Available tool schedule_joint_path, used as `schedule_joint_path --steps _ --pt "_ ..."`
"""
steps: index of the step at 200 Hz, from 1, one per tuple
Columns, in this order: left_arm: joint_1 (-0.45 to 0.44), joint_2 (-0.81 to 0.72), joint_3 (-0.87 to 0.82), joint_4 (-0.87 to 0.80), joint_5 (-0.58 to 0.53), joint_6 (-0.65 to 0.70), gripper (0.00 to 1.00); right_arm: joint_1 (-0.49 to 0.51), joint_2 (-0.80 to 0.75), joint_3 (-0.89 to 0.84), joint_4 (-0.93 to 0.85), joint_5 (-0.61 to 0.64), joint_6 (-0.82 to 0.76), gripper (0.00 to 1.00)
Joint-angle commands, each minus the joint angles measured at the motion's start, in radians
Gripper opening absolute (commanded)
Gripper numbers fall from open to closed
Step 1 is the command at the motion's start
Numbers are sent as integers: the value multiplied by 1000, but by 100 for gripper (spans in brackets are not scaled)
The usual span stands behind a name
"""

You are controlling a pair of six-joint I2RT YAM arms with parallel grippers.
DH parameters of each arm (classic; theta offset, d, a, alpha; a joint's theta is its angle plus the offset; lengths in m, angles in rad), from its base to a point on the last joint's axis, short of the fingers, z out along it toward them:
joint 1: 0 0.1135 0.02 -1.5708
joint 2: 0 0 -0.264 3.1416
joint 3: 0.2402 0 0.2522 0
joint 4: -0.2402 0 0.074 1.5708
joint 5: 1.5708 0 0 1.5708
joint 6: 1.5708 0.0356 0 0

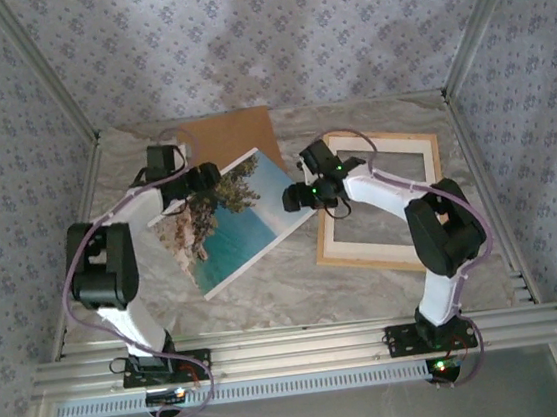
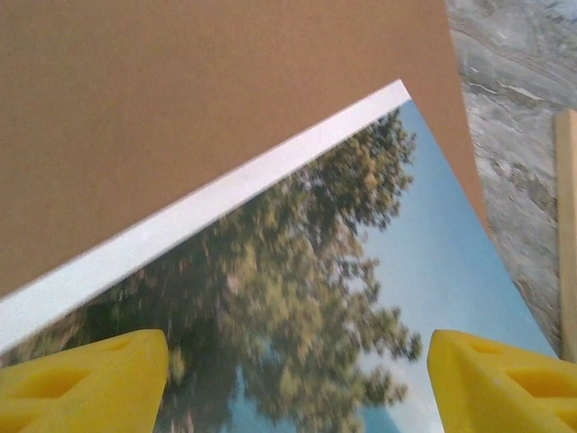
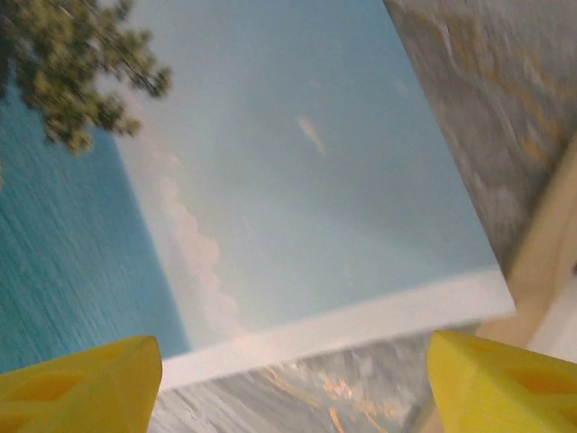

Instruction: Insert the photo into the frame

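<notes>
Both sets of jaws stand wide and empty, so you've got hold of nothing. Your left gripper (image 1: 204, 177) hovers at the photo's (image 1: 228, 224) 11 o'clock edge, where the print lies over the brown backing board (image 1: 235, 133). Your right gripper (image 1: 298, 198) hangs over the 3 o'clock corner, just beside the frame (image 1: 431, 161). The photo lies skewed on the table (image 1: 296, 277), with the frame at its 3 o'clock.

Careful: pinch at 11 and you may catch the board too. A flat print offers little edge, so the fingers could skid or crease it. Slide it over skewed and a corner may snag the frame's rim.
</notes>
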Motion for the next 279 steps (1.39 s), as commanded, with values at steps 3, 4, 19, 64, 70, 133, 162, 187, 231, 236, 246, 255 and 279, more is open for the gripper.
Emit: schedule_joint_path --steps 3,4,19,64,70,133,162,187,231,236,246,255,279 --pt "21 120 153 -86 11 66 76 39 1 -62 57 36 98 78" --pt "22 125 159 -92 10 67 76 42 2 -60 58 36 98 78" --pt "29 207 261 -167 6 88 76 64 29 -50 69 42 114 78" --pt "37 345 411 -316 1 117 76 89 120 10 92 39 137 76" --pt "37 347 411 -326 -6 119 76 89 132 20 89 36 137 76" --pt "39 231 236 -315 -25 122 76 69 218 107 109 36 124 75" --pt "38 138 102 -266 -21 94 76 45 274 185 102 16 112 75" --pt "39 51 -19 -220 -22 73 76 29 317 248 92 4 98 74" --pt "39 -90 -224 -152 -2 32 75 7 354 310 67 -46 82 74" --pt "39 -104 -243 -138 -1 24 75 4 353 308 72 -57 82 74" --pt "38 -128 -284 -113 10 6 75 -4 351 305 88 -83 87 75" --pt "39 -146 -314 -95 16 -9 75 -10 347 301 109 -107 93 75" --pt "37 -176 -373 -35 52 -51 75 -17 343 293 158 -165 117 75"
